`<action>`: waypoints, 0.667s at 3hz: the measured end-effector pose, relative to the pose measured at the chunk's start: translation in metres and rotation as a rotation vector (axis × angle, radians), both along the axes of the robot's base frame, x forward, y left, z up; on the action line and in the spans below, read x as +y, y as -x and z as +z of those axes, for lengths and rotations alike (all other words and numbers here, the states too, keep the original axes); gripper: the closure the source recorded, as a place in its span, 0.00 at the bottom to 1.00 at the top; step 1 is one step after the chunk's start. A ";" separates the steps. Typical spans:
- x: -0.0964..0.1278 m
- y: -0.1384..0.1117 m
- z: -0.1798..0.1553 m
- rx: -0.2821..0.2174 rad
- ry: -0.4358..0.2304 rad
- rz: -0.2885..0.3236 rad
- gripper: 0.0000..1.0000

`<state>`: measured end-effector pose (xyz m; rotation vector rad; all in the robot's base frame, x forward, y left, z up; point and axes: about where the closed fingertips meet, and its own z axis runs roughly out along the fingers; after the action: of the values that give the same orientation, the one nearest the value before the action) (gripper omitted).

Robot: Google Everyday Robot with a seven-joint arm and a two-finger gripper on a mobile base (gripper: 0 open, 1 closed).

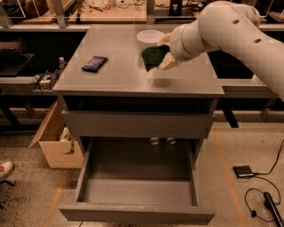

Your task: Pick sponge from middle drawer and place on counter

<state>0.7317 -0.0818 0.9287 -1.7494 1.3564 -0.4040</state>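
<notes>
My gripper (160, 52) is shut on the sponge (153, 56), whose dark green face shows. It holds the sponge a little above the middle of the grey counter (120, 73), just in front of the white bowl; a shadow lies on the counter below it. The white arm reaches in from the upper right. The middle drawer (137, 179) stands pulled fully open below, and its bare grey floor holds nothing.
A white bowl (150, 36) stands at the counter's back. A flat dark packet (94, 63) lies at the counter's left. A cardboard box (51, 141) sits on the floor left of the cabinet. Cables (266, 195) lie on the floor at the right. A wooden workbench (111, 13) runs behind.
</notes>
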 end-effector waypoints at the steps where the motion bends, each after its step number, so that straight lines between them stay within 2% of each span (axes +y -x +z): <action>1: 0.025 -0.043 0.004 0.012 0.021 0.057 0.98; 2: 0.037 -0.065 0.003 0.037 0.033 0.086 0.88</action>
<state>0.7969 -0.0445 0.9316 -1.8430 1.3019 -0.3504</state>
